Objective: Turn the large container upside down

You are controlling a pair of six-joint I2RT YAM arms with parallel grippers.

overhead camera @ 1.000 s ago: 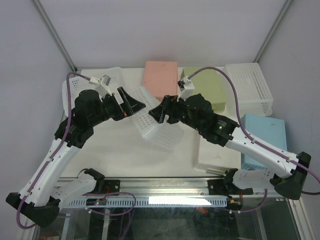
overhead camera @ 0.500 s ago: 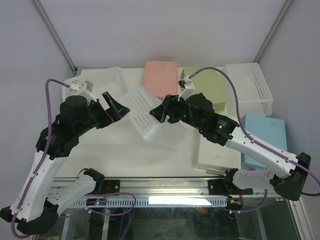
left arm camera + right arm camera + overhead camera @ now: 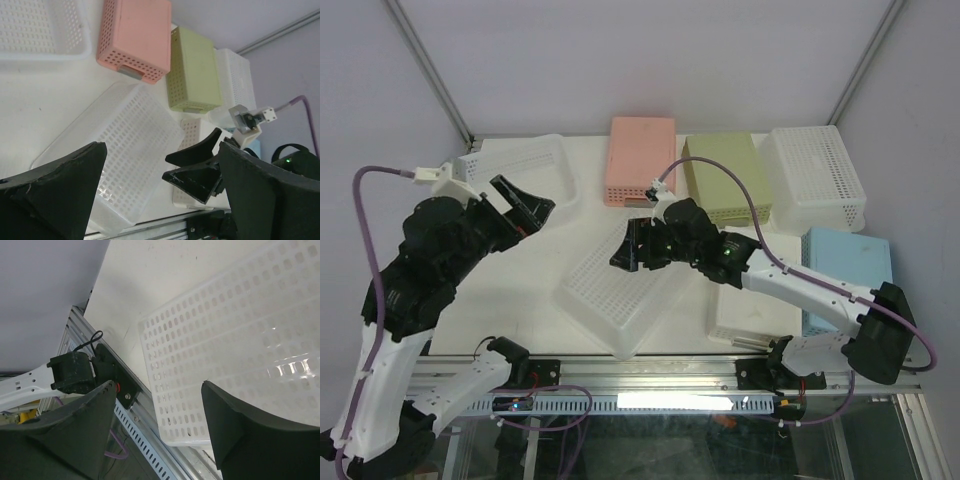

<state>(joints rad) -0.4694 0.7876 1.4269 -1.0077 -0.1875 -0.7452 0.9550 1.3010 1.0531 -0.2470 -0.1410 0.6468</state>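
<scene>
Container (image 3: pixel 620 290) lies base up on the table (image 3: pixel 510 290), set at an angle just beyond the near rail (image 3: pixel 650 375). Its rim seems to sit flat, though my right arm hides the far corner.

My right gripper (image 3: pixel 625 245) hovers over that far corner, fingers spread and holding nothing. My left gripper (image 3: pixel 532 208) hangs off to the left, apart from the container, also spread and empty.

I judge the flip done. What remains is to lift both arms straight up and away, so that no finger catches the mesh and tips it back.

The table is plain white. Along its far side sit a tray (image 3: pixel 520 160), a pink bin (image 3: pixel 640 160), a green bin (image 3: pixel 725 180) and a white basket (image 3: pixel 817 175), with a blue bin (image 3: pixel 850 265) nearer on the right. Pale walls (image 3: pixel 640 60) close the space.
</scene>
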